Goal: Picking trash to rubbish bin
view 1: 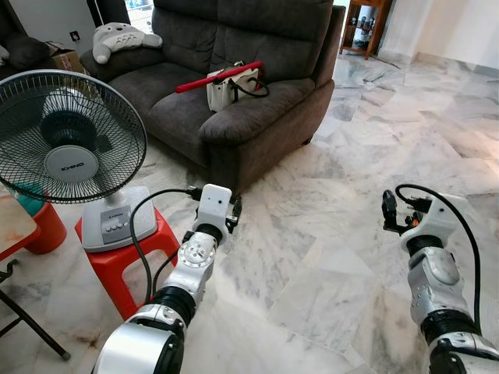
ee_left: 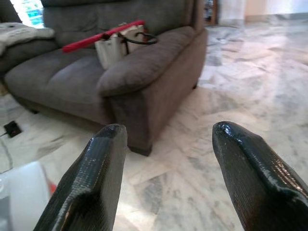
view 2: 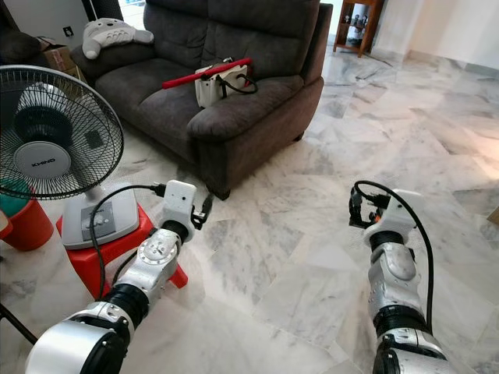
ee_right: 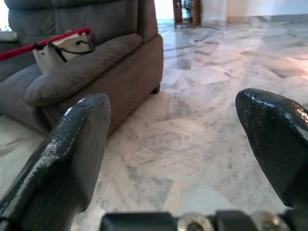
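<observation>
The left gripper (ee_left: 166,159) hovers over the grey-veined white marble floor (view 1: 327,257), fingers (ee_left: 91,178) apart and empty, with the dark grey fabric sofa (view 1: 234,86) far ahead. To the right, the right gripper (ee_right: 187,154) likewise hangs with fingers apart. No trash or rubbish bin can be made out near either.

Grey sofa (view 1: 234,86) holding a white bag (view 1: 231,87); fan (view 1: 69,140) standing on a red stool (view 1: 125,257).
</observation>
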Robot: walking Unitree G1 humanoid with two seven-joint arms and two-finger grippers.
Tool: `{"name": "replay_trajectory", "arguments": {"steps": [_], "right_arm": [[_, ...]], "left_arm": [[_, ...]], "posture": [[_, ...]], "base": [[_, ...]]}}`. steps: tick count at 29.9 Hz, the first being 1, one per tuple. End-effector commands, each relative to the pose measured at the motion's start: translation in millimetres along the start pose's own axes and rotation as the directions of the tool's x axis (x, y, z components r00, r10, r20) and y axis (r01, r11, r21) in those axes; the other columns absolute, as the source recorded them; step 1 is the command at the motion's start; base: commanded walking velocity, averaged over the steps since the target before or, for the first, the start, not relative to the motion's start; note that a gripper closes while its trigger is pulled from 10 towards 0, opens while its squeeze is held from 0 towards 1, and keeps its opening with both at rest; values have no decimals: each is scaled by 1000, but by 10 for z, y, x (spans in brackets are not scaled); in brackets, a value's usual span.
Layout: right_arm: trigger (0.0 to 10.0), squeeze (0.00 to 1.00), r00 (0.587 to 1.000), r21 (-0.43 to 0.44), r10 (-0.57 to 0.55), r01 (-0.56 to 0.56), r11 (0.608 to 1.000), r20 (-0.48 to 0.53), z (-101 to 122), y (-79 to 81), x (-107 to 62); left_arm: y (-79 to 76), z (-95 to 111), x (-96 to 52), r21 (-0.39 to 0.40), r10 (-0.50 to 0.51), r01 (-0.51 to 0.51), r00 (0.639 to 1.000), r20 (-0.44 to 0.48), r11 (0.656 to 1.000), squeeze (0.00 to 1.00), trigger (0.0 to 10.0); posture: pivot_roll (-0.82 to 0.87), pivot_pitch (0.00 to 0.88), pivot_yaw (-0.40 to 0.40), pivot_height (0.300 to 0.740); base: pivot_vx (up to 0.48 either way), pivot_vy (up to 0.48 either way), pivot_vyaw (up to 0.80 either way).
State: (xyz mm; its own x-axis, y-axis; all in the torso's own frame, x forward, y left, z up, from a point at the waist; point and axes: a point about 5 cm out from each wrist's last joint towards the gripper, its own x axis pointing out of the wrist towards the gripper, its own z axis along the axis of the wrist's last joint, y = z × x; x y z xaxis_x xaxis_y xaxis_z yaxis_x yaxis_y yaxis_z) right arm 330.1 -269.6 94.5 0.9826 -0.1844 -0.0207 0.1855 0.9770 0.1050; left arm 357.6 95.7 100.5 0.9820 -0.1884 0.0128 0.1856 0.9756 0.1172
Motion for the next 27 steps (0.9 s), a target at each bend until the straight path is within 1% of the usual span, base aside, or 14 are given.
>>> {"name": "replay_trajectory", "arguments": {"steps": [1, 5, 10, 11, 14, 16, 17, 20, 21, 22, 23, 25, 26, 27], "right_arm": [[10000, 0, 1000, -5, 5, -5, 1000, -5, -7, 8, 1], [10000, 0, 998, -28, 48, -49, 998, -38, -99, 35, -50], [10000, 0, 992, -50, 109, -112, 992, -59, -104, 110, -32], [10000, 0, 990, -56, 121, -125, 991, -66, -101, 125, -22], [10000, 0, 984, -66, 156, -162, 985, -84, -70, 193, 32], [10000, 0, 978, -72, 185, -192, 979, -96, -41, 270, 79], [10000, 0, 972, -74, 210, -217, 973, -102, -13, 344, 119], [10000, 0, 971, -74, 217, -225, 972, -104, -4, 363, 130], [10000, 0, 962, -76, 248, -257, 963, -115, 8, 446, 155], [10000, 0, 943, -95, 304, -318, 943, -139, 19, 586, 186], [10000, 0, 943, -95, 304, -318, 943, -139, 19, 586, 186], [10000, 0, 923, -102, 356, -372, 923, -145, 38, 711, 202], [10000, 0, 923, -102, 356, -372, 923, -145, 38, 711, 202], [10000, 0, 913, -102, 381, -397, 912, -146, 40, 781, 205]], "left_arm": [[32, -26, -18, -12, 23, -23, 1000, -3, 1000, 0, 10000], [32, -146, -137, -33, 55, -56, 998, -5, 998, 0, 10000], [36, -295, -265, -49, 94, -96, 995, -33, 994, 0, 10000], [32, -321, -285, -53, 104, -106, 994, -40, 993, 0, 10000], [51, -368, -341, -58, 142, -145, 989, -46, 988, 0, 10000], [86, -389, -379, -64, 177, -180, 983, -46, 982, 0, 10000], [120, -403, -411, -69, 209, -211, 977, -44, 975, 0, 10000], [129, -406, -421, -71, 218, -221, 975, -43, 973, 0, 10000], [153, -430, -455, -77, 245, -248, 968, -46, 966, 0, 10000], [179, -487, -526, -80, 288, -292, 956, -58, 953, 0, 10000], [179, -487, -526, -80, 288, -292, 956, -58, 953, 0, 10000], [195, -541, -600, -93, 324, -330, 943, -72, 939, 0, 10000], [195, -541, -600, -93, 324, -330, 943, -72, 939, 0, 10000], [199, -562, -639, -90, 331, -337, 941, -74, 937, 0, 10000]], "posture": [[-212, 0, -8, 740], [-184, 0, -55, 740], [-154, 0, -115, 740], [-133, 0, -139, 740], [-100, 0, -171, 740], [-70, 0, -196, 740], [-52, 0, -212, 740], [-52, 0, -212, 740], [-3, 0, -277, 740], [7, 0, -304, 740], [7, 0, -304, 740], [23, 0, -344, 740], [23, 0, -344, 740], [10, 0, -338, 740]], "base": [[0, 0, 0], [0, 0, 0], [0, 0, 0], [0, 0, 0], [0, 0, 0], [0, 0, 0], [0, 0, 0], [0, 0, 0], [0, 0, 0], [0, 0, 0], [0, 0, 0], [0, 0, 0], [0, 0, 0], [0, 0, 0]]}}
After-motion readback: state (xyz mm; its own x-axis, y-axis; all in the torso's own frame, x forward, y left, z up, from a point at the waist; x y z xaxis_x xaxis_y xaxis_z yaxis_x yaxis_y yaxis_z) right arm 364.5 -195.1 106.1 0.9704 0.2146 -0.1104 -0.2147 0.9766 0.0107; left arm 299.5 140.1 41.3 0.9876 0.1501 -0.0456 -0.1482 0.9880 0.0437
